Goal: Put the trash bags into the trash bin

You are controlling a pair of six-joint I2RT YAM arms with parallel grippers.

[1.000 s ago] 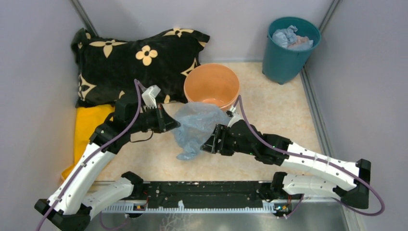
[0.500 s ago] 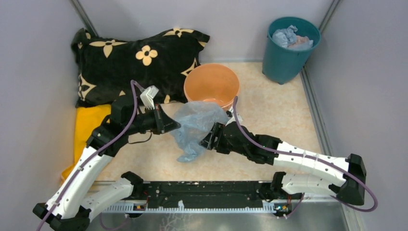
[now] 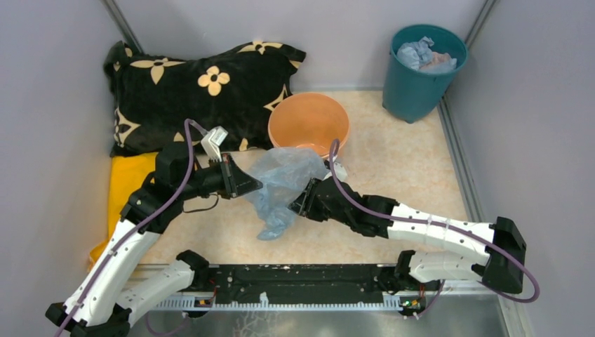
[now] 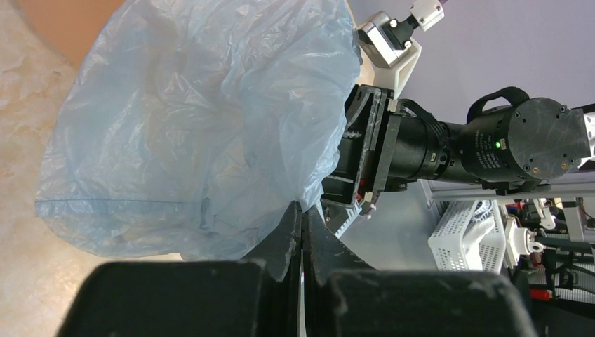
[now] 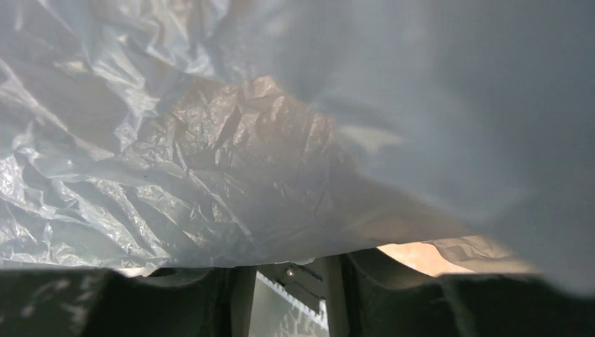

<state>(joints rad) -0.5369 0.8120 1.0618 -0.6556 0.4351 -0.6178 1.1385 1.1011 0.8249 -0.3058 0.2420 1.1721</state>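
The left gripper (image 4: 301,210) has its jaws pressed together, pinching a fold at the edge of the trash bag (image 3: 284,179). The right gripper (image 3: 300,203) is pushed into the opposite side of the same film. Its wrist view is smothered in crinkled plastic, so I cannot tell whether it has a grasp. The bag is slung between the two grippers and lifted off the desk (image 3: 393,161). Its upper edge reaches the near rim of the trash bin (image 3: 295,112) and its tail hangs low towards the desk. It is judged that the two-sided hold serves to spread the limp film and keep it raised for carrying over the rim; no part is yet inside. The bin stands upright on the beige marbled desk, just beyond the bag. A dark teal bucket (image 3: 423,70) holding crumpled material stands in the far right corner. A black flowered cushion (image 3: 203,84) and a yellow cloth (image 3: 130,182) lie to the left. Plain grey walls enclose the area.
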